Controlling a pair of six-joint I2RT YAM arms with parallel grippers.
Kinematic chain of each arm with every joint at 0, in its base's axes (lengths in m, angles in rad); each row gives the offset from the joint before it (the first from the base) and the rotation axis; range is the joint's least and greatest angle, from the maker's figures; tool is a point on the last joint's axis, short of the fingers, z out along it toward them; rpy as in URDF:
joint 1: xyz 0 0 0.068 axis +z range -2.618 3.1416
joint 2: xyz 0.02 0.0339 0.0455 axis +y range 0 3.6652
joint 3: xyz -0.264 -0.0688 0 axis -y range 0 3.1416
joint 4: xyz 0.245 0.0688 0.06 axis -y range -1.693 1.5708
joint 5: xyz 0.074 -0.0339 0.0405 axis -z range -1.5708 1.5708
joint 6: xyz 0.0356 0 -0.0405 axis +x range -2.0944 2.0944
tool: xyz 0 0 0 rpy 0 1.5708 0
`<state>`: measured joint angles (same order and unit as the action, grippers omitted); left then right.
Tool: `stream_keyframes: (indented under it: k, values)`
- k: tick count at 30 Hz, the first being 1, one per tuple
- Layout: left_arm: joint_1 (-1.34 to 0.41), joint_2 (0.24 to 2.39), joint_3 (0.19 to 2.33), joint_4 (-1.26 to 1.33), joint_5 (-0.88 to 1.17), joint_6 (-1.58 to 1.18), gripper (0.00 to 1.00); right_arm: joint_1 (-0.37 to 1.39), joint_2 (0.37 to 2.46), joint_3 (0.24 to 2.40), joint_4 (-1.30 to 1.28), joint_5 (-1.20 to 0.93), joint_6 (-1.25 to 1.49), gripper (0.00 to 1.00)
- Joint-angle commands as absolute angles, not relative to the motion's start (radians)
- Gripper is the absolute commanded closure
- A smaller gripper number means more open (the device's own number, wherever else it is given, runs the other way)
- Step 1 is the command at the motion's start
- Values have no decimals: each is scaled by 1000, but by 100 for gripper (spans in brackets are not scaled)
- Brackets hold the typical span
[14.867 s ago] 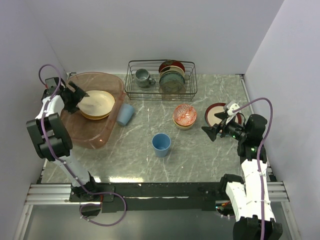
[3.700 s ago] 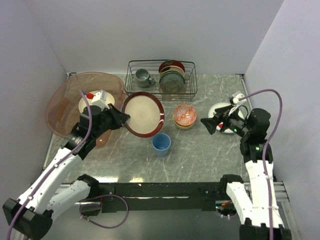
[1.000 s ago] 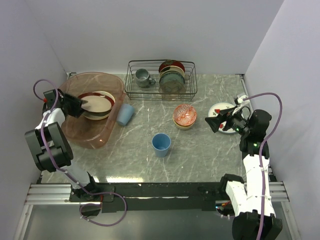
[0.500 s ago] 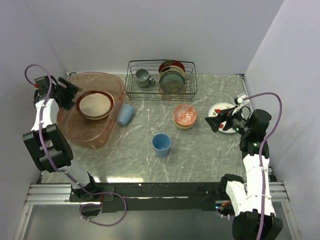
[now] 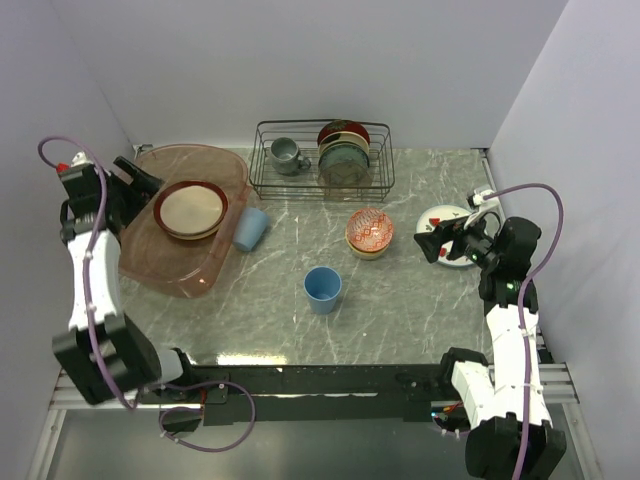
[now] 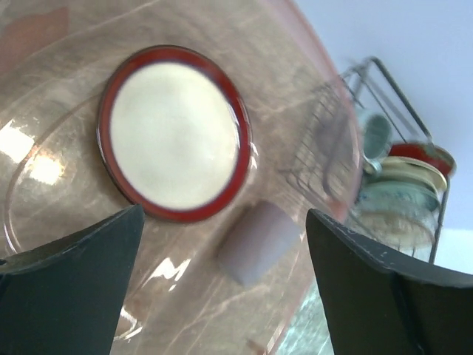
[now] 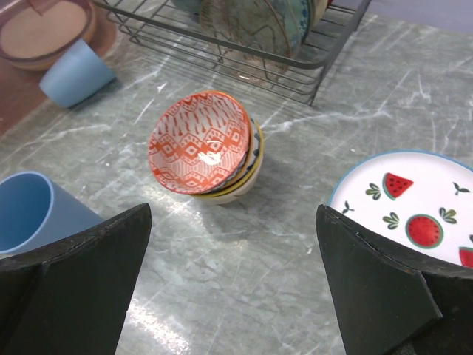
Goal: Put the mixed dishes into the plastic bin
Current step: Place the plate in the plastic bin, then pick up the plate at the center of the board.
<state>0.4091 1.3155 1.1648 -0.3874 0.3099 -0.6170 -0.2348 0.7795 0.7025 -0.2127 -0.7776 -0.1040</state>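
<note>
The dark red plate (image 5: 191,209) (image 6: 174,142) lies flat inside the plastic bin (image 5: 186,272) (image 6: 81,52), on top of an orange-yellow plate whose edge (image 5: 198,234) shows beneath it. My left gripper (image 5: 133,186) (image 6: 225,222) hangs open and empty over the bin's left side. One light-blue cup (image 5: 250,228) (image 7: 74,74) lies on its side against the bin; another (image 5: 322,289) (image 7: 29,211) stands upright mid-table. The red-patterned bowl (image 5: 369,231) (image 7: 198,140) sits stacked in a cream bowl. My right gripper (image 5: 432,243) (image 7: 233,214) is open and empty beside the white plate (image 5: 447,216) (image 7: 414,211).
A black wire rack (image 5: 322,160) (image 7: 244,37) at the back holds a grey mug (image 5: 287,154) and upright dark plates (image 5: 344,160). White walls close in the table on the left, back and right.
My left gripper opened and let go of the dark red plate, which now rests in the bin, and the left arm drew back to the left. The right arm moved a little.
</note>
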Motion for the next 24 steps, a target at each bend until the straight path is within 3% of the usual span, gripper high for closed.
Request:
stream_keyframes:
  k: [1,9,17,24]
  values:
    - [400,1129,1041,-258,362,-557,1,-253,787,712,-204,-741,-141,0]
    - [367,870,861,-198,410,-548,1,-284,814,692,-207,-750,-195,0]
    - [192,645,756,-198,313,-398,1,-282,922,738,-366,-713,-429,0]
    - [80,486,635,-169,215,-333,1,-192,1028,730,-442,-511,-652,0]
